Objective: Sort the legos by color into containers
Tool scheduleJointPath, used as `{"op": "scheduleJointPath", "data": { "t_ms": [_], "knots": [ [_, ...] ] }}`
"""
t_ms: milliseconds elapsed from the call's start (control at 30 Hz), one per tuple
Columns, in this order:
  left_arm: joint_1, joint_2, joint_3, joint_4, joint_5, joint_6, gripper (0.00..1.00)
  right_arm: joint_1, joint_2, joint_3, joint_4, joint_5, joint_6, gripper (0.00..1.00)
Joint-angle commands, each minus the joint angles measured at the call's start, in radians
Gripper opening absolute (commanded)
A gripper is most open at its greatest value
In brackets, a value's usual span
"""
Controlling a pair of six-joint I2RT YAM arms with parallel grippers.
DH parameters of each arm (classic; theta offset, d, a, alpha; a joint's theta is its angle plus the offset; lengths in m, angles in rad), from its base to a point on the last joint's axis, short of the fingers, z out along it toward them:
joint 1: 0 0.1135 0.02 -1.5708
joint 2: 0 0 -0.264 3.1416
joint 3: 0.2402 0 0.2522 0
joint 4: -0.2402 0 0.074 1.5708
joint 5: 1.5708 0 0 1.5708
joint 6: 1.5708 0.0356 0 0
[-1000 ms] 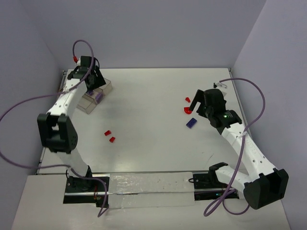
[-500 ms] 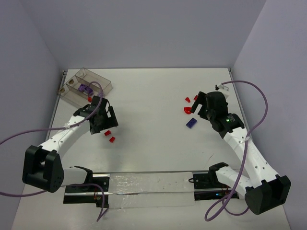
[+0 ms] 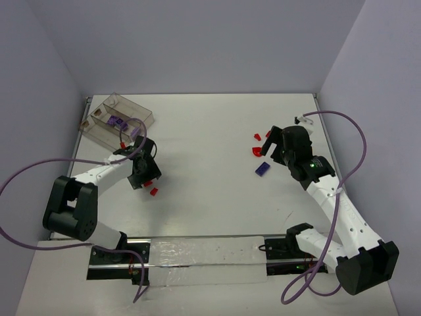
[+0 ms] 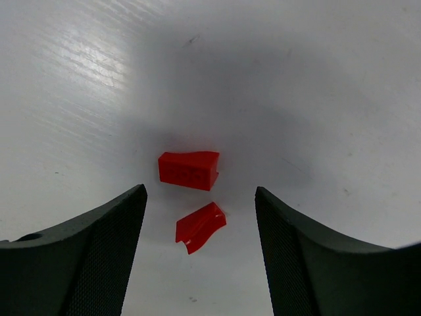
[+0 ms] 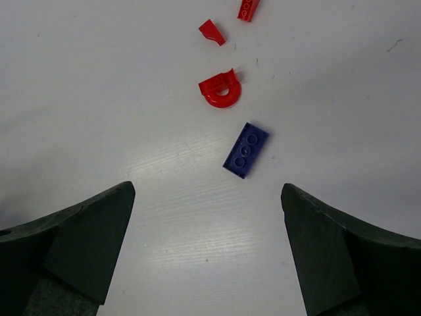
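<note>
My left gripper (image 3: 147,178) is open and low over two small red legos (image 3: 151,187) on the table. In the left wrist view a red block (image 4: 189,169) and a curved red piece (image 4: 200,226) lie between my open fingers, with the left gripper (image 4: 199,192) touching neither. My right gripper (image 3: 269,147) is open and empty above a purple brick (image 5: 246,150), a rounded red piece (image 5: 221,89) and small red pieces (image 5: 212,31). The clear brownish tray (image 3: 138,110) sits at the far left with purple bricks (image 3: 118,122) in one compartment.
Walls close the table in at the back and on both sides. A purple cable loops from each arm. A clear strip lies along the near edge between the arm bases (image 3: 204,253).
My left arm has swung away from the tray to the two red pieces and come down over them. The right arm has barely moved.
</note>
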Motion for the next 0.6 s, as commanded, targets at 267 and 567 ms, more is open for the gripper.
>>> {"op": "scheduleJointPath", "data": {
  "t_ms": [267,567],
  "knots": [
    [0.002,0.075,-0.012,0.092,-0.054,-0.072,0.69,0.011,0.018,0.001,0.014,0.009,-0.002,1.0],
    [0.003,0.1,-0.024,0.11,-0.067,-0.064,0.5,0.013,0.032,-0.001,0.023,0.003,0.005,1.0]
  ]
}}
